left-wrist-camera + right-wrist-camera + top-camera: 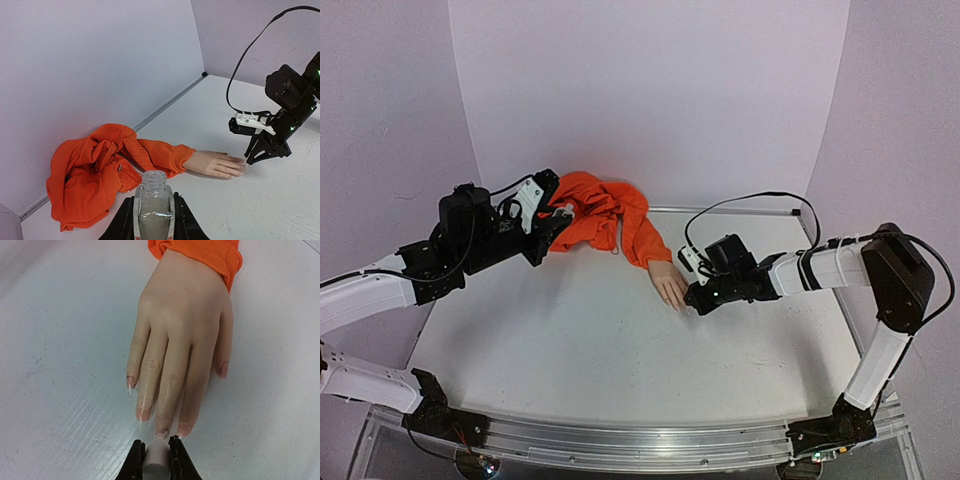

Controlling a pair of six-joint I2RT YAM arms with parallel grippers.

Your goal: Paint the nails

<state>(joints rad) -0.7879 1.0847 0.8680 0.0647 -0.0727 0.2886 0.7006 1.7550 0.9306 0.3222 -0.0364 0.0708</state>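
- Tiny red marks low on either side of the small clear bottle (153, 197) were too small to read as writing.
- The tiny pale nails (161, 433) sat at the fingertips of a flesh-coloured mannequin hand (180, 330). It lay palm down and flat on the white counter (580, 350), its fingers stretched towards the right arm.
- The right fingers (134, 462) were drawn in narrow, pinching a short whitish cylinder (157, 456) between them.
- That cylinder's end pointed straight at the middle fingertip, just short of its nail. Whether it touched, I couldn't tell.
- The nails either side of that one flanked the right fingers closely. The thumb's nail (223, 371) lay further off to one side.
- The left fingers (125, 222) were clamped on the sides of the bottle, which stood upright with an open neck and whitish liquid inside.
- The bottle and the left fingers were held well apart from the nails, back beside the bunched part of the bright orange fabric sleeve (95, 170).
- The sleeve's ribbed cuff (210, 252) wrapped the mannequin wrist, and the rest lay crumpled against the back wall.
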